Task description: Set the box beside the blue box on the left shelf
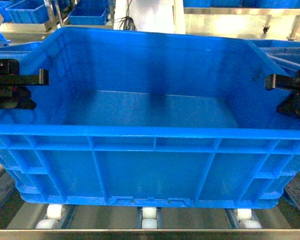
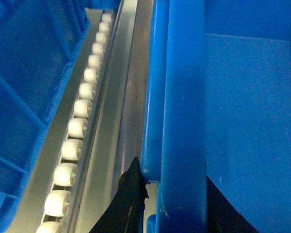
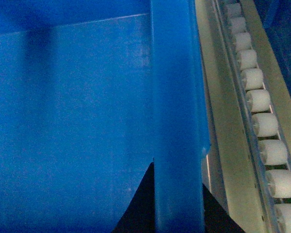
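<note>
The box (image 1: 150, 165) is a large bright-blue crate with ribbed walls, and it rests on the white rollers of the shelf in front of me. My left gripper (image 1: 40, 91) straddles its left rim, my right gripper (image 1: 274, 95) its right rim. In the left wrist view the left gripper (image 2: 177, 199) has black fingers (image 2: 131, 204) pressed to both sides of the rim (image 2: 182, 121). The right wrist view shows the right gripper (image 3: 178, 204) shut the same way on the rim (image 3: 177, 97). Just left of the box, across a roller track (image 2: 77, 126), stands the blue box (image 2: 19, 97).
A roller track (image 3: 262, 107) runs along the crate's right side, with a dark blue object (image 3: 281, 39) beyond it. Another blue crate (image 1: 285, 50) shows at the right in the head view. More blue bins (image 1: 87, 15) sit on racks behind.
</note>
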You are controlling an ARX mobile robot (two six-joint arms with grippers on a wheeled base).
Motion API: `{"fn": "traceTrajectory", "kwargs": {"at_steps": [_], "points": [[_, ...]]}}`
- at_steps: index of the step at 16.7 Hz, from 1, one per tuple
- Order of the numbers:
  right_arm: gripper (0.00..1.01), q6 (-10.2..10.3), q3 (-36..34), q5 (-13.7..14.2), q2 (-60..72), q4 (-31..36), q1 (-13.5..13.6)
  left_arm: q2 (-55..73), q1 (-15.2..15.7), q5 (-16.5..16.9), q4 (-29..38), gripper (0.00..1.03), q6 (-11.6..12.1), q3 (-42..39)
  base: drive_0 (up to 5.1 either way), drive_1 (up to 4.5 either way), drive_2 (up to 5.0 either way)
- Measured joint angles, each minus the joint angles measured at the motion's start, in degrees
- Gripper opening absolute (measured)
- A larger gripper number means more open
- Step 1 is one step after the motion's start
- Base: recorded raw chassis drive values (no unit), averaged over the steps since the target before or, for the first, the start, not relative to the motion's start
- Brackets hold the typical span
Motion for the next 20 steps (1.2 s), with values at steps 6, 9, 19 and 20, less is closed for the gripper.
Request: {"fn": "traceTrajectory", "kwargs": {"at_steps": [6, 9, 19, 20], "points": [[0.27, 7.85, 1.18, -2.12, 0.68, -0.17, 0.17, 5.27, 1.49, 2.12, 4.33, 0.29, -1.75, 2.23, 0.0, 0.0, 0.0], [0.6, 10.75, -0.15, -2.34, -0.04, 4.61, 1.49, 5.38, 1.4, 5.33, 11.76, 0.62, -5.07, 0.81, 0.0, 0.0, 0.0], [0.98, 3.41, -4.15, 12.39, -3.82, 25.4, 1.97, 0.48, 4.9, -0.72, 28.2, 0.98, -15.08, -2.8, 0.0, 0.0, 0.0], [0.97, 2.16, -4.7, 12.37, -3.52, 28.11, 1.92, 0.68, 5.01, -0.72, 28.15, 0.98, -15.1, -2.91, 0.0, 0.0, 0.0]]}}
